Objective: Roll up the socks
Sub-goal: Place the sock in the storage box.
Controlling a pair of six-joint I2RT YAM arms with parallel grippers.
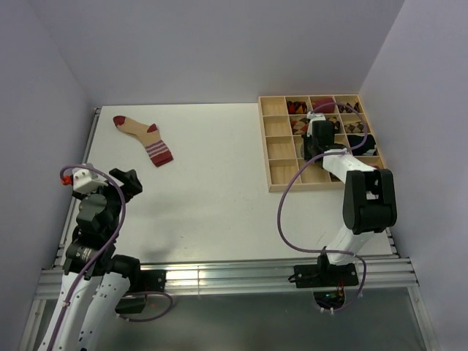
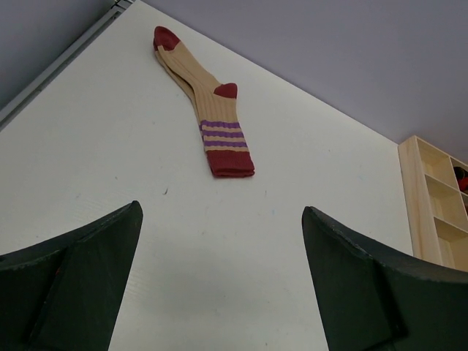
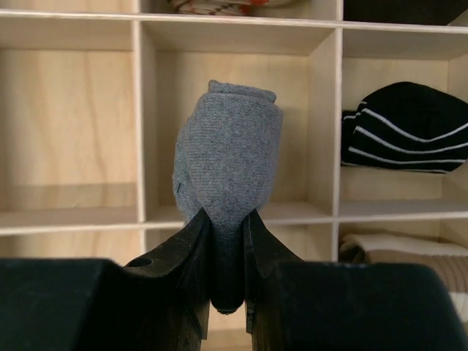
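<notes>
Right gripper pinching rolled grey sock over wooden organizer; left gripper spread wide, beige sock beyond.

My left arm stands folded over its base at the near left corner, wrist raised. The left gripper points forward and slightly downward, jaws spread wide, with nothing between its two dark fingers. My right arm rises from its base at the near edge, bends at the elbow and stretches forward to the far right, wrist tipped downward. The right gripper is drawn narrow, its fingers pressing from both sides into one end of the grey sock, whose bunched body projects beyond the fingertips.
</notes>
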